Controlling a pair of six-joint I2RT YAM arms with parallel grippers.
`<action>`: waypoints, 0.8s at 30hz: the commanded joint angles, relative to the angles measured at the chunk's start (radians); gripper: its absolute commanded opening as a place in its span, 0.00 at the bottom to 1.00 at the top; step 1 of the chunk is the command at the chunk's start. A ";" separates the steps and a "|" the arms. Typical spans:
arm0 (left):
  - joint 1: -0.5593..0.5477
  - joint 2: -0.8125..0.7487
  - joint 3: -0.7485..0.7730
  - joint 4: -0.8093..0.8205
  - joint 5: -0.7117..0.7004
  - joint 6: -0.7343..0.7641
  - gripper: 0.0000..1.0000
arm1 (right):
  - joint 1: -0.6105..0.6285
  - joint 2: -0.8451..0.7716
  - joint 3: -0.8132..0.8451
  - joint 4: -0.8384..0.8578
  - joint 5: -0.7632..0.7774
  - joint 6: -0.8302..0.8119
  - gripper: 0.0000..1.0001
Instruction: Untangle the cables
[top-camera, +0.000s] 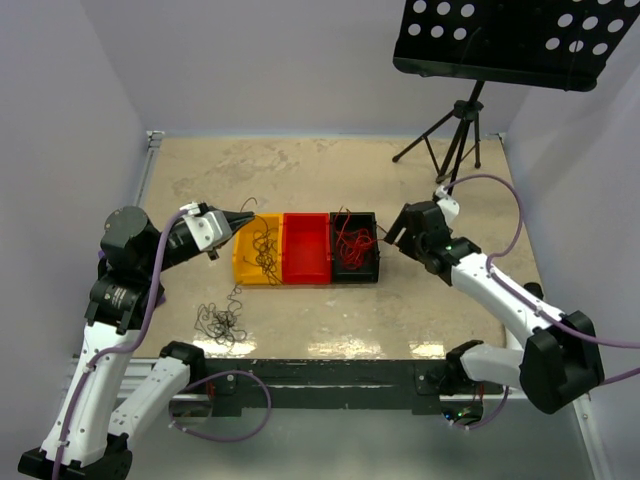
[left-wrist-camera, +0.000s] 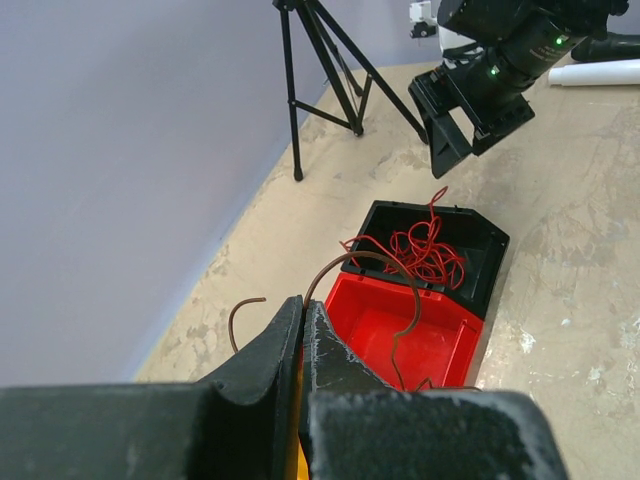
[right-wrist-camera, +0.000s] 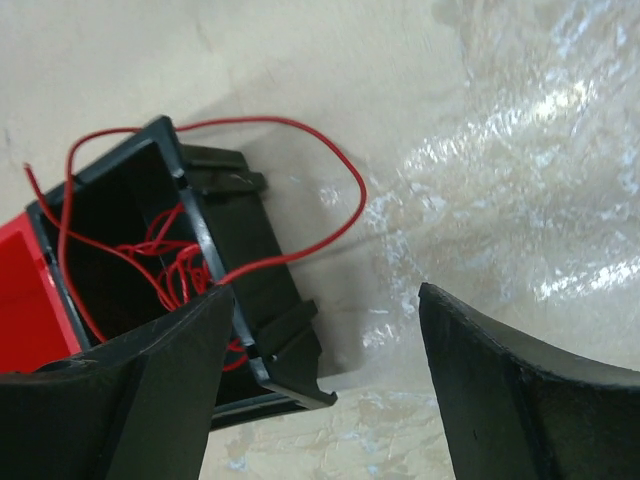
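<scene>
Your left gripper (left-wrist-camera: 303, 325) is pinched tight on one brown wire (left-wrist-camera: 372, 262). The wire loops up from the tips and bends down into the yellow bin. I think you hold it high so it can hang free of the other wires. In the top view that gripper sits over the back of the yellow bin (top-camera: 255, 278), where more dark wires (top-camera: 265, 250) lie. The left arm bends at the elbow and reaches in from the side.

The bins seem to be for sorting. The red wires (top-camera: 355, 240) are in the black bin (top-camera: 356, 277). One red wire (right-wrist-camera: 330, 170) loops out over the rim and up in the air.

Your right gripper (right-wrist-camera: 325, 295) is wide open and holds nothing. It hangs just beside the black bin, tipped down near that stray red wire. The right arm stretches long and low across the table.

A tangle of dark wires (top-camera: 220, 322) lies on the table in front of the yellow bin. That pile is not sorted yet.
</scene>
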 joint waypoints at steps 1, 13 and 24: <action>-0.003 -0.008 0.002 0.017 0.021 0.013 0.00 | -0.026 -0.020 -0.054 0.081 -0.061 0.090 0.78; -0.003 -0.020 -0.006 -0.002 0.021 0.033 0.00 | -0.085 0.162 -0.097 0.285 -0.085 0.161 0.71; -0.003 -0.027 -0.007 -0.018 0.020 0.039 0.00 | -0.103 0.300 -0.074 0.376 -0.030 0.163 0.24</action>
